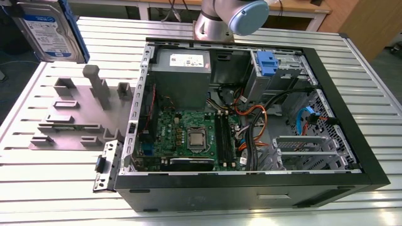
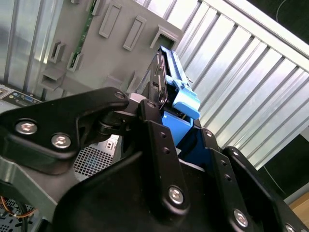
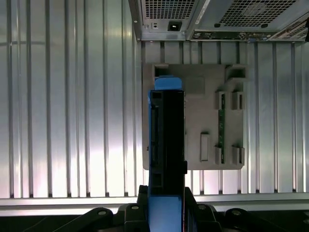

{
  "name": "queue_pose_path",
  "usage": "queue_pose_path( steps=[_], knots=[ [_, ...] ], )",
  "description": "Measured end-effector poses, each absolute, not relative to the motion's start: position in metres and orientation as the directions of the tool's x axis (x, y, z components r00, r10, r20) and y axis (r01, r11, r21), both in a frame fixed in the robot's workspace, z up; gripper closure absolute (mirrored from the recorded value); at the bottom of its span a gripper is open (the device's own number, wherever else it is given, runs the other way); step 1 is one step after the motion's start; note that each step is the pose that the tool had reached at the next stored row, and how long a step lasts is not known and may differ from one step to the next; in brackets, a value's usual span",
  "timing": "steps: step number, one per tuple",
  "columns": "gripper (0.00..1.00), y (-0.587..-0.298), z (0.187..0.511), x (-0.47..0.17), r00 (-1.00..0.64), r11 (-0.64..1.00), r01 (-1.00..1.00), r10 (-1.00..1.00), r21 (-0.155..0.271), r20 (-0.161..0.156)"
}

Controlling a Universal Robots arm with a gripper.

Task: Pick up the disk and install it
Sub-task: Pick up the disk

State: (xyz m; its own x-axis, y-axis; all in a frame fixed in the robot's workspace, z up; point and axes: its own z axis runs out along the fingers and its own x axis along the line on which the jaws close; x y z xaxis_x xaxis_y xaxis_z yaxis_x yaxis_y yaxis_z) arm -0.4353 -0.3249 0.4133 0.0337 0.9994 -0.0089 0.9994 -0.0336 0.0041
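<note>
While the flat rectangular silver disk with the white-and-blue label and blue plastic side rails (image 1: 47, 30) hangs at the top of the exterior view's left, you can see that it is up off the ribbed aluminium table (image 1: 56, 188). Its labelled face is turned toward that camera.

In the first wrist view you look along its narrow edge. The black metal gripper (image 3: 166, 197) is clamped on the disk, which stands on edge above the flat grey plastic fixture plate with raised slots (image 3: 203, 121). In the second wrist view you can check the grip: the black fingers (image 2: 159, 140) press against the blue rails from either side.

The open black computer case (image 1: 351, 141) lies on its side on the table, just beside the fixture plate on the exterior view's right. Inside it you will find a green motherboard (image 1: 188, 134), a grey metal box with a white sticker (image 1: 182, 73) and a small upright blue plastic latch piece (image 1: 267, 63). The disk is well apart from all of them. A silver and pale-blue arm joint (image 1: 232, 19) stands beyond the far wall of the case.
</note>
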Motion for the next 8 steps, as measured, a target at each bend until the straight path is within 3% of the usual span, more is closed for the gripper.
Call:
queue_pose_path(
  steps=[8],
  knots=[
    [0.64,-0.325,0.427,-0.435,0.034,-0.034,0.999,0.999,0.004,-0.009]
  ],
)
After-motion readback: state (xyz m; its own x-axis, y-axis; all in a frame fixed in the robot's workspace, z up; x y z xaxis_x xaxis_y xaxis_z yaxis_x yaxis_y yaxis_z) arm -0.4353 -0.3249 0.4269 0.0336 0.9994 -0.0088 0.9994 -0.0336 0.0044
